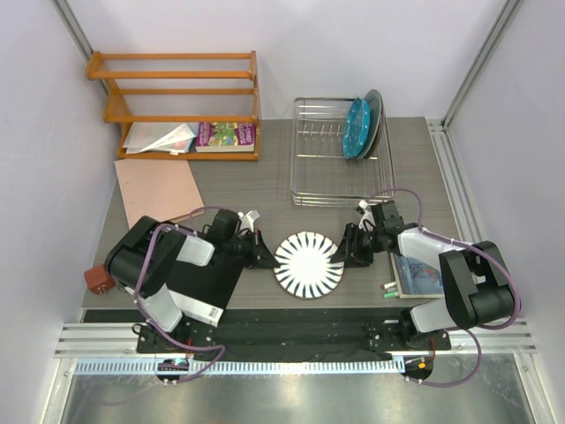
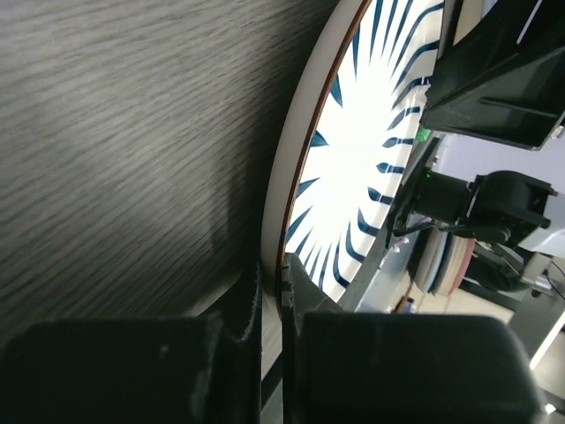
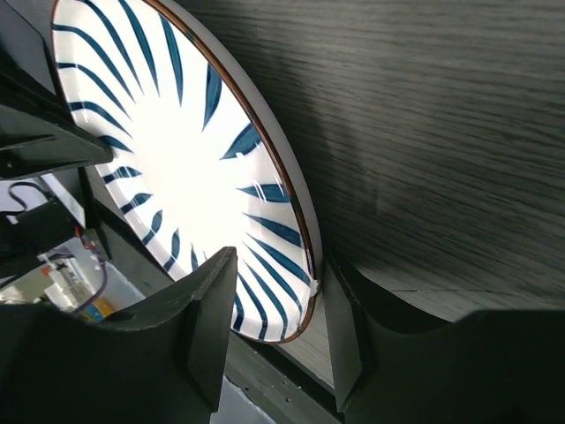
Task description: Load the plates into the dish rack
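The white plate with dark radial stripes sits between my two arms near the table's front edge. My left gripper is shut on its left rim; in the left wrist view both fingers pinch the rim of the plate at the left gripper. My right gripper is open, its jaws astride the opposite rim without pressing it, as the right wrist view shows at the right gripper on the plate. The dish rack at the back holds a blue dotted plate upright, with two more plates behind it.
An orange wooden shelf stands at the back left with books on its lowest level. A pink board lies in front of it. A book lies by the right arm, and a brown block sits at the left edge.
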